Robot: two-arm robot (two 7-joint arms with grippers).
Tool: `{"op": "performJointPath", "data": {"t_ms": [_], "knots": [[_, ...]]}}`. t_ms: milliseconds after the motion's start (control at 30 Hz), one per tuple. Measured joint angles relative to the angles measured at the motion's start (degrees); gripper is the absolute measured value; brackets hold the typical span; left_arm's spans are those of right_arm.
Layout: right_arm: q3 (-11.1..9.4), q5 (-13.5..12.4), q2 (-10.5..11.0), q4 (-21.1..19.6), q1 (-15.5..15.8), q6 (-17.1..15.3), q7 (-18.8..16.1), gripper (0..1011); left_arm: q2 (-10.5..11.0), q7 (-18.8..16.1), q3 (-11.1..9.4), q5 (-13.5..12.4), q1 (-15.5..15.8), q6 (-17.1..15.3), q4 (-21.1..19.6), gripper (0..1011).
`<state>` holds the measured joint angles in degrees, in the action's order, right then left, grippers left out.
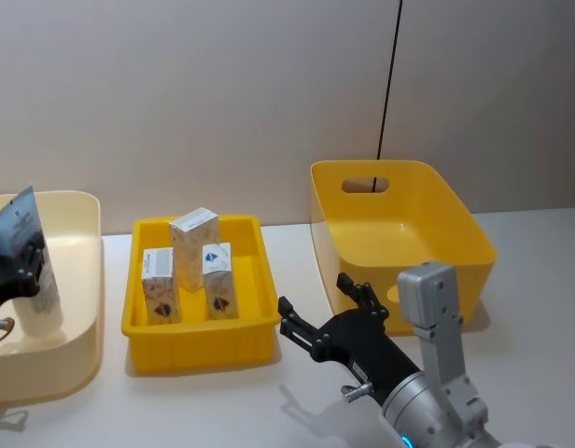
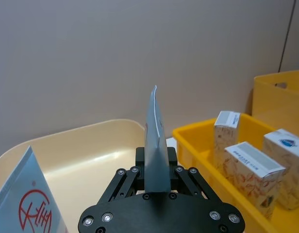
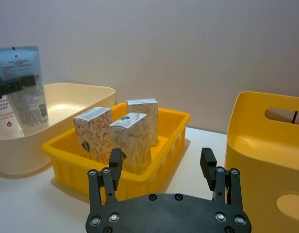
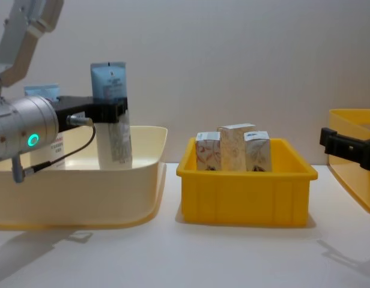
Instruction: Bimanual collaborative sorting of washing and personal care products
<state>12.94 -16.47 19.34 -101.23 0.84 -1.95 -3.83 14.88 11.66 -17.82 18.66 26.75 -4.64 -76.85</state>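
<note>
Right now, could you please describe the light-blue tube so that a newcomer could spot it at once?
Find the cream bin on the robot's left. The light-blue tube is held upright in it by the left end effector. Unlike the similar tube beside it, it is in the gripper's hold.

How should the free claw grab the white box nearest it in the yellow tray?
Likely from above, pinching the upper half of the small white orange-patterned carton across its narrow sides: it stands upright and the wall of the shallow yellow plastic tray blocks its base. The open right gripper hovers alongside.
</note>
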Motion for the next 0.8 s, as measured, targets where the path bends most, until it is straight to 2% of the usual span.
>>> {"op": "performJointPath", "data": {"t_ms": [400, 800], "knots": [[0.00, 0.00, 0.00, 0.00, 0.00, 0.00, 0.00, 1001, 1.41, 9.38, 1.25, 4.78, 0.11, 5.40, -0.82, 240], [0.00, 0.00, 0.00, 0.00, 0.00, 0.00, 0.00, 1001, 2.59, 18.77, 0.93, 9.85, 0.68, 7.79, -1.18, 239]]}}
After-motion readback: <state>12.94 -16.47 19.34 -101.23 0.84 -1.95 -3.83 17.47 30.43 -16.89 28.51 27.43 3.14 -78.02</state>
